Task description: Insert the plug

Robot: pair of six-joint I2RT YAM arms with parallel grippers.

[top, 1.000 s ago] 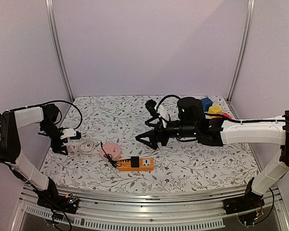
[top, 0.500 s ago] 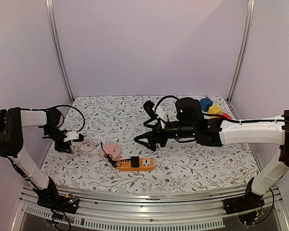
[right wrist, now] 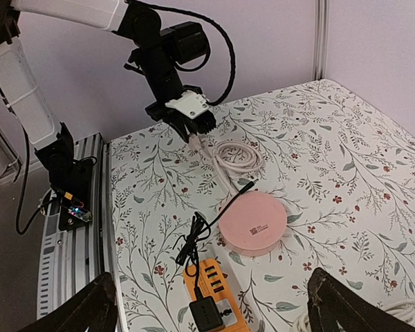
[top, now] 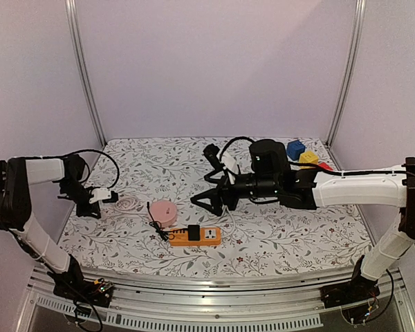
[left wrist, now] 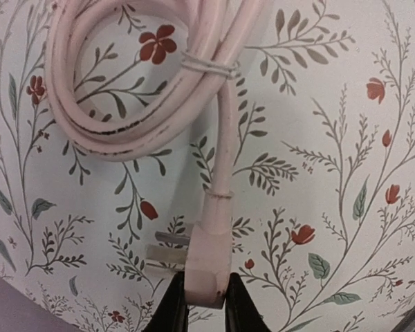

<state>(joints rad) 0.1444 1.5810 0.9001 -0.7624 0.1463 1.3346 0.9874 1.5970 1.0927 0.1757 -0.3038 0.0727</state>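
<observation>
A pale pink plug (left wrist: 209, 259) with flat metal prongs pointing left lies just above the floral table cover. My left gripper (left wrist: 206, 299) is shut on its body. Its pink cable coil (left wrist: 117, 104) lies beyond and runs to a round pink device (top: 162, 211). The orange power strip (top: 195, 236) sits in front of that device, with a black adapter (right wrist: 207, 315) in one socket. My left gripper (top: 102, 196) is at the far left of the table. My right gripper (top: 209, 200) hovers open above the strip, its fingers (right wrist: 90, 304) far apart and holding nothing.
Blue (top: 296, 148) and yellow (top: 308, 158) blocks sit at the back right corner. A thin black cable (right wrist: 194, 238) is bundled beside the strip. A white cable (top: 229, 164) lies near my right wrist. The metal rail (top: 207, 290) borders the near edge.
My left gripper has closed on the pink plug. The cable coil and round pink device have shifted slightly. My right arm has barely moved.
</observation>
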